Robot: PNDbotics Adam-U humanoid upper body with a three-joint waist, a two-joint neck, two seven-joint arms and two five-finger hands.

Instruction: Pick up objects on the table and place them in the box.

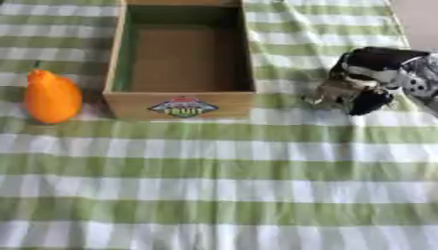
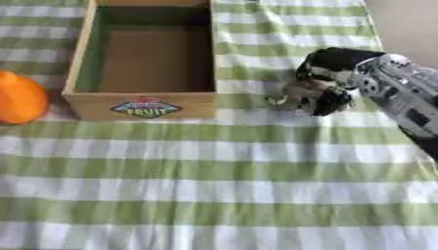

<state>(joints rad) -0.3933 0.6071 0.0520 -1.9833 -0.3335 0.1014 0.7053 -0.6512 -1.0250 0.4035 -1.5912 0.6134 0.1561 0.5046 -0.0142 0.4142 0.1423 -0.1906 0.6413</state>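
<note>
An open cardboard box point(image 1: 116, 58) with a FRUIT label on its front wall stands at the top middle, and nothing shows inside it. An orange, pear-shaped fruit point(image 1: 51, 97) lies on the cloth just left of the box's front corner. My right hand point(image 2: 321, 85), black and silver, comes in from the right and hovers low over the cloth a little to the right of the box's front right corner. It points down and toward the box. Whatever may lie under it is hidden. My left hand shows in neither view.
A green and white checked cloth point(image 1: 214, 185) covers the whole table. My right forearm point(image 2: 410, 105) runs off the right edge. A bare pale strip point(image 1: 419, 19) shows beyond the cloth at the top right.
</note>
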